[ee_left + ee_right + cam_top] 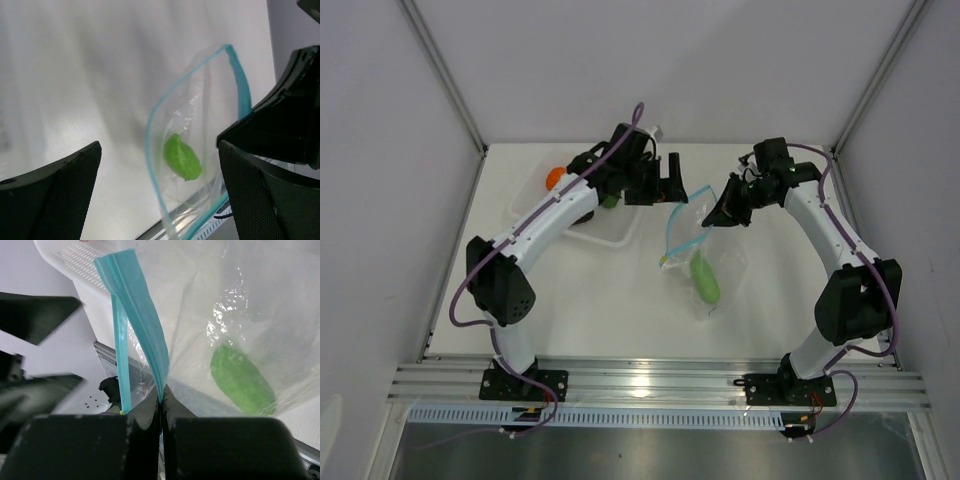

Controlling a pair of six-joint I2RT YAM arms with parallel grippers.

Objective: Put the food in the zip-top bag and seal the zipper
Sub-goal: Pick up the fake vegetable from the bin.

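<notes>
The clear zip-top bag (pixel 725 255) hangs from my right gripper (pixel 713 217), which is shut on the blue zipper (pixel 682 225) at the mouth's right end. The mouth gapes open toward the left. The light green cucumber (pixel 705 280) lies inside the bag. In the right wrist view my gripper (pixel 161 401) pinches the zipper (pixel 142 315), with the cucumber (pixel 242 380) behind the plastic. My left gripper (pixel 670 190) is open and empty just left of the mouth. Its wrist view looks between its fingers (pixel 55 195) into the bag (pixel 215 105) at the cucumber (pixel 182 157).
A white rigid basket (pixel 620 235) stands at the back left under my left arm. It holds the orange pumpkin (pixel 555 177) and a green piece (pixel 610 201), with the dark eggplant partly hidden by the arm. The basket also shows in the right wrist view (pixel 95 275).
</notes>
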